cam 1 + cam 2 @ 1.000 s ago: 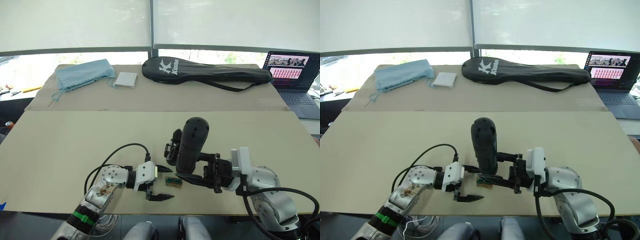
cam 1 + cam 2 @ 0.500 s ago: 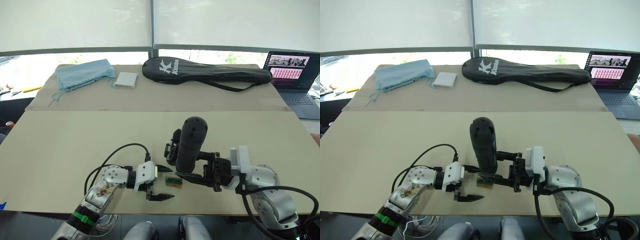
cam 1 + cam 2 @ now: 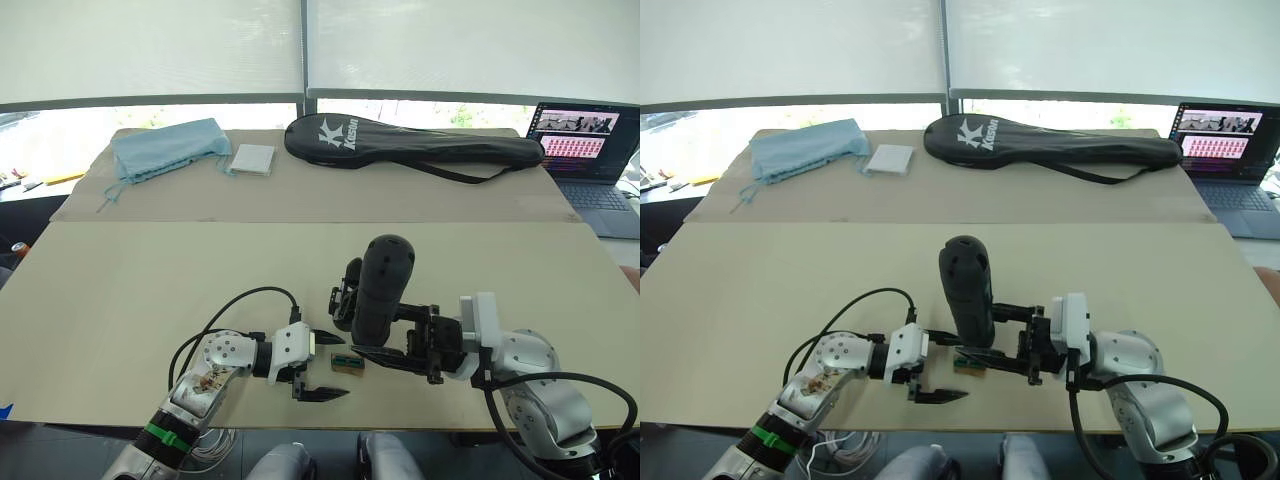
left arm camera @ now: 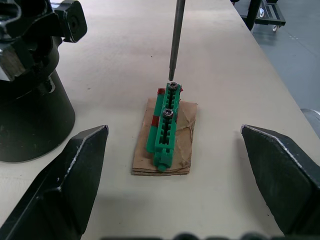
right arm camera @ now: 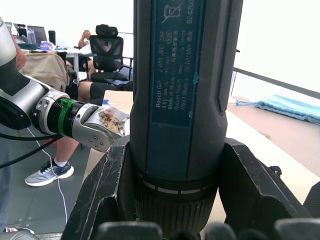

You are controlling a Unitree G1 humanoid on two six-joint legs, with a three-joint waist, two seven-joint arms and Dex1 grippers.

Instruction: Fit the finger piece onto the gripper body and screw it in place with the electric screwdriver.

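My right gripper point(image 3: 405, 338) is shut on the electric screwdriver point(image 3: 383, 290), a thick black cylinder standing nearly upright. Its thin metal bit point(image 4: 175, 40) points down, with the tip right at the far screw of a small green-and-brown box point(image 4: 167, 125). Just behind the screwdriver stands the gripper body point(image 3: 345, 292), black with a round base point(image 4: 30, 115). My left gripper point(image 3: 328, 366) is open, its fingers point(image 4: 70, 175) on either side of the green box without touching it. I cannot make out the finger piece.
At the back of the table lie a long black racket bag point(image 3: 410, 140), a blue cloth point(image 3: 165, 148) and a white packet point(image 3: 250, 159). A laptop point(image 3: 585, 150) stands at the far right. The table's front edge runs close under both grippers.
The screwdriver's top has leaned very slightly to the left in my right gripper. The left arm and the green box have not moved.
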